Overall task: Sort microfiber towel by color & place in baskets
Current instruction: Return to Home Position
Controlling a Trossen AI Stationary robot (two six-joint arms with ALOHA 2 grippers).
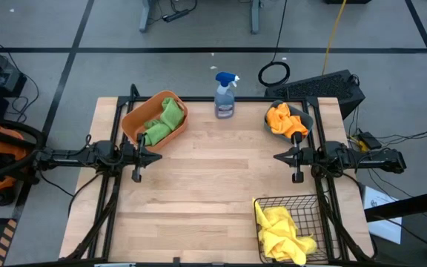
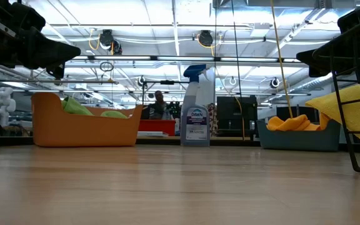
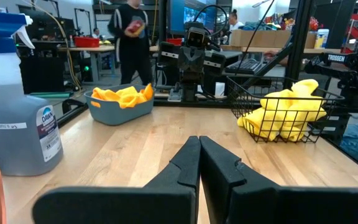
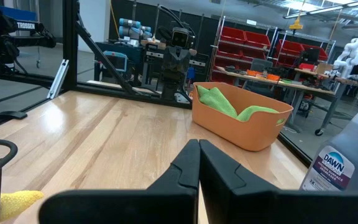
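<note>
Grippers are sitting clenched on nothing, the left gripper (image 1: 156, 157) and right gripper (image 1: 278, 157) pointing at each other across the table (image 1: 213, 185). Green towels (image 1: 166, 119) are lying in the slanted orange tub (image 1: 134, 121) just beyond the left. Orange towels (image 1: 285, 120) are filling the teal bin (image 1: 308, 119) beyond the right. Yellow towels (image 1: 284, 231) are heaping in the wire basket (image 1: 302, 203) beside the right arm, so no reach seems needed.

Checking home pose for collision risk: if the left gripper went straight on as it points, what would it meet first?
Probably the right gripper, facing the left gripper across the table. The high view shows nothing between them; the teal bin and wire basket lie to either side.
</note>
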